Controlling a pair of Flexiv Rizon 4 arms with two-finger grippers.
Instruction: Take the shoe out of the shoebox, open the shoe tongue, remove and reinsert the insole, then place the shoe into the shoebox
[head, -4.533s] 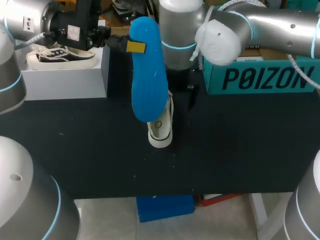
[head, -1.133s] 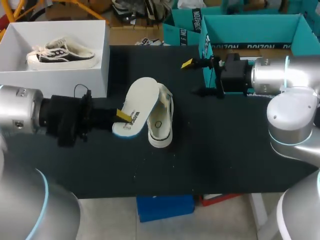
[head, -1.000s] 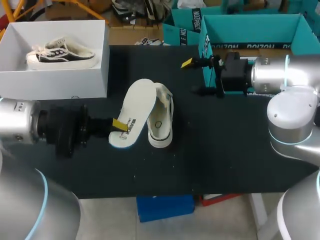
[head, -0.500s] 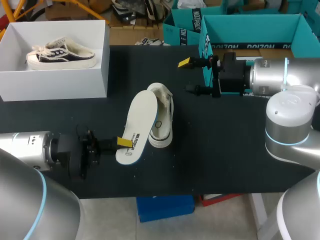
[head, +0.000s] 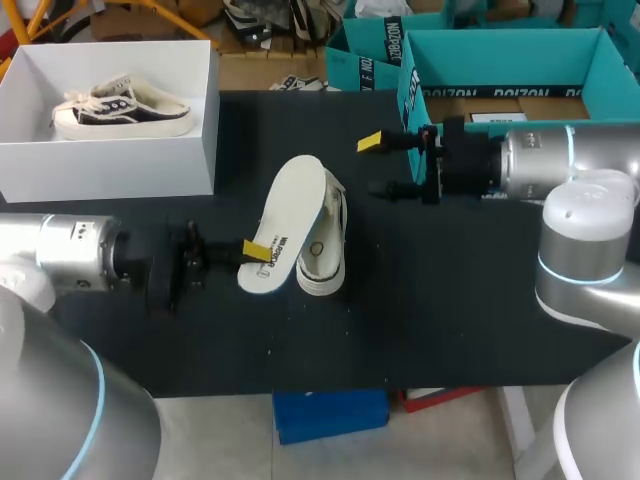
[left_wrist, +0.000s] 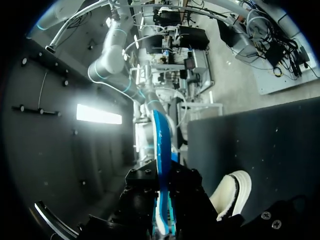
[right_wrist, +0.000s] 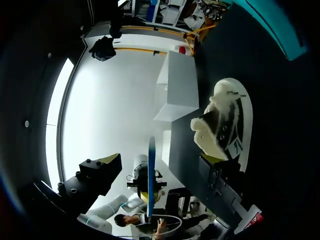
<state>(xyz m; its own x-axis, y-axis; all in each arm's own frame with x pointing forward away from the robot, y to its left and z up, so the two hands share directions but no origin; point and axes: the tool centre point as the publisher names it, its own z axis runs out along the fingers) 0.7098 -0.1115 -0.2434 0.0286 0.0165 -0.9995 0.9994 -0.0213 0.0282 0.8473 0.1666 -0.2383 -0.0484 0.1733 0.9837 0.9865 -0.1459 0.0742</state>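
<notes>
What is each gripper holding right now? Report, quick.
Left gripper: shut on the white foam insole with a blue underside.
Right gripper: open, holding nothing.

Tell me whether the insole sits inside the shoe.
No, the left gripper holds the insole outside the shoe, alongside it.
</notes>
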